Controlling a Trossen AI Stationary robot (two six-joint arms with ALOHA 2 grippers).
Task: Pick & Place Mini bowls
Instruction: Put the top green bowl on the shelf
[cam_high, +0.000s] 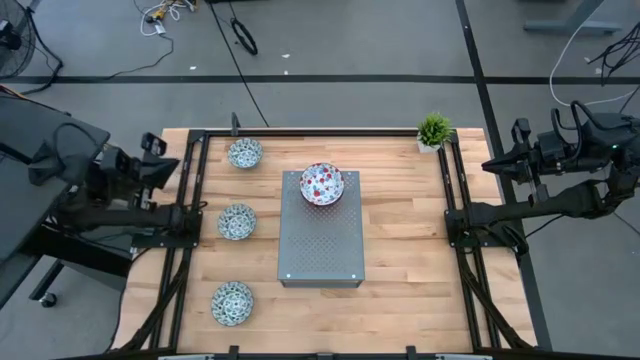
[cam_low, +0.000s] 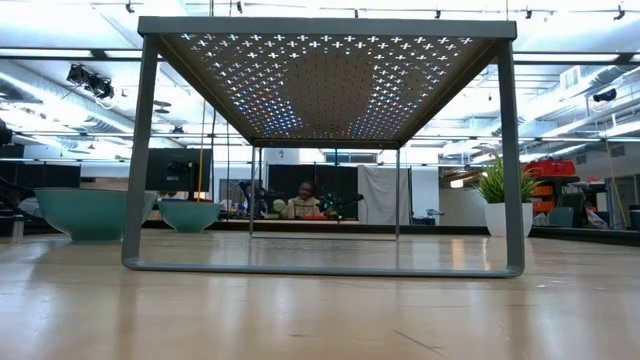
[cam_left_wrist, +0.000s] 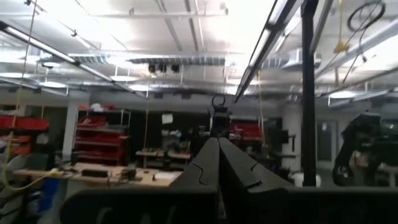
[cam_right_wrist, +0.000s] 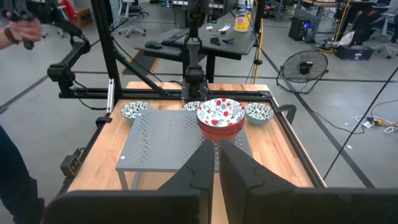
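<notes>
A: What's biggest here?
B: The pale wooden butcher-block table, with a grey perforated metal stand at its middle.
A: And the arms?
B: Both are pulled back off the table. The left gripper sits at the left edge by the black frame, its fingers pressed together with nothing between them. The right gripper waits at the right edge; its fingers are nearly together, a thin gap showing, empty.
A: Where are the mini bowls?
B: A stack of red-speckled white bowls stands on the far end of the stand; how many are in it I can't tell. Three blue-green patterned bowls lie in a row on the table left of the stand, one far, one middle, one near, well apart.
A: Anything smaller?
B: A small green potted plant at the far right corner
</notes>
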